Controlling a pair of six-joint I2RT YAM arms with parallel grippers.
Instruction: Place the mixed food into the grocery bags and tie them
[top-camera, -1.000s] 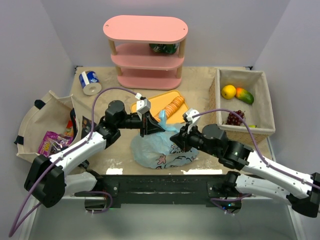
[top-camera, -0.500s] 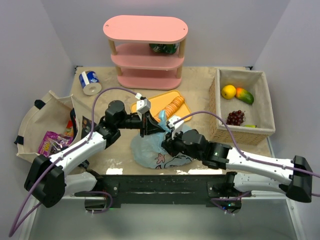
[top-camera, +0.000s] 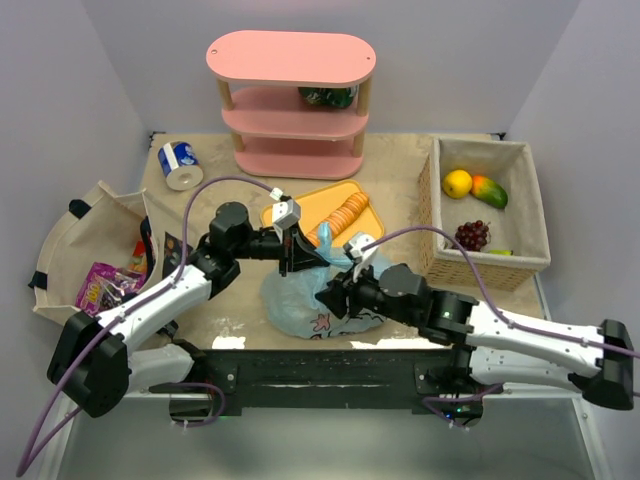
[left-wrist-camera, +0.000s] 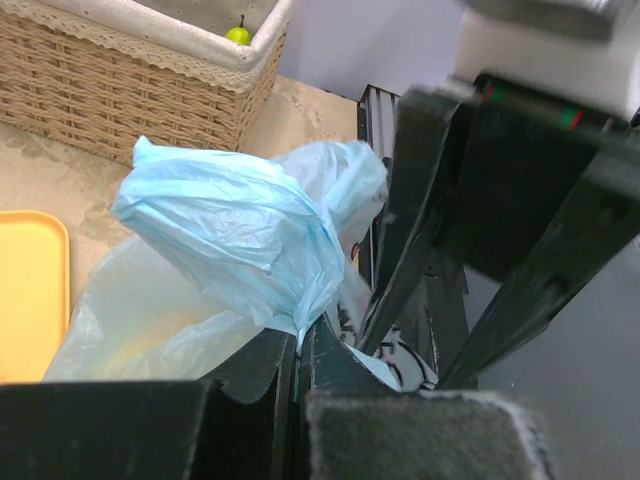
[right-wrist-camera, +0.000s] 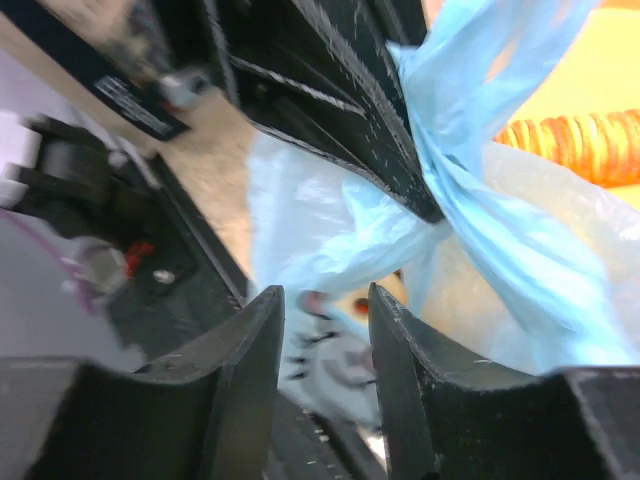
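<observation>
A light-blue grocery bag (top-camera: 300, 302) with cartoon prints lies at the near middle of the table, with something yellowish showing faintly through the plastic. My left gripper (top-camera: 312, 258) is shut on its gathered handle (left-wrist-camera: 285, 285); the plastic runs into the closed jaws (left-wrist-camera: 297, 345). My right gripper (top-camera: 332, 292) hovers over the bag's printed side with its jaws open (right-wrist-camera: 325, 340) and nothing between them. A purple snack packet (top-camera: 98, 285) lies in the cream cloth bag at the left. Fruit (top-camera: 458, 183) sits in the wicker basket.
An orange tray (top-camera: 310, 205) carrying the sliced loaf (top-camera: 350, 212) lies just behind the bag. A pink shelf (top-camera: 291, 100) stands at the back and a blue-and-white can (top-camera: 180, 165) at the back left. The wicker basket (top-camera: 432, 215) is at the right, the cream cloth bag (top-camera: 75, 245) at the left.
My right gripper swung left across the bag, down toward its near printed side, and opened its jaws. My left gripper stayed put, still gripping the handle.
</observation>
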